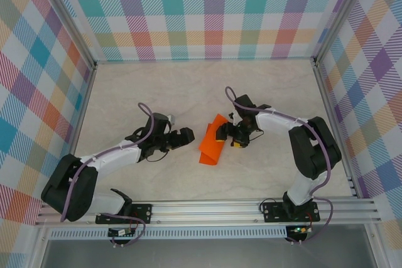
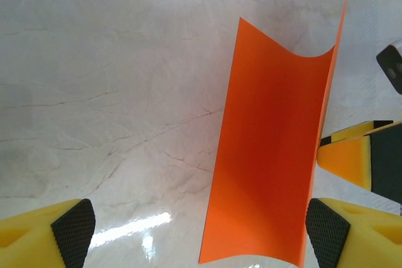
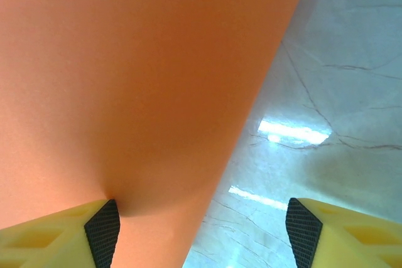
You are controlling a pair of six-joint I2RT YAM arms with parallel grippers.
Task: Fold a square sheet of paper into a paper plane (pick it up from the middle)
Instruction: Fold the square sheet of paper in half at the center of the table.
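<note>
The square sheet of paper (image 1: 210, 149) is bright orange and lies bent on the marble table between both arms, one side curling up. In the left wrist view the sheet (image 2: 270, 155) stands as a curved wall between the fingers of my left gripper (image 2: 201, 233), its right edge close to the right pad (image 2: 326, 230); the jaws are wide open. My left gripper (image 1: 186, 136) sits just left of the sheet. My right gripper (image 1: 225, 135) is at its right edge and open. There the sheet (image 3: 138, 80) leans against the left pad (image 3: 103, 230), away from the right pad.
The table (image 1: 125, 92) is pale marble with checked walls on three sides and a metal rail (image 1: 207, 208) along the near edge. A yellow finger of the right gripper (image 2: 358, 155) shows just beyond the sheet in the left wrist view.
</note>
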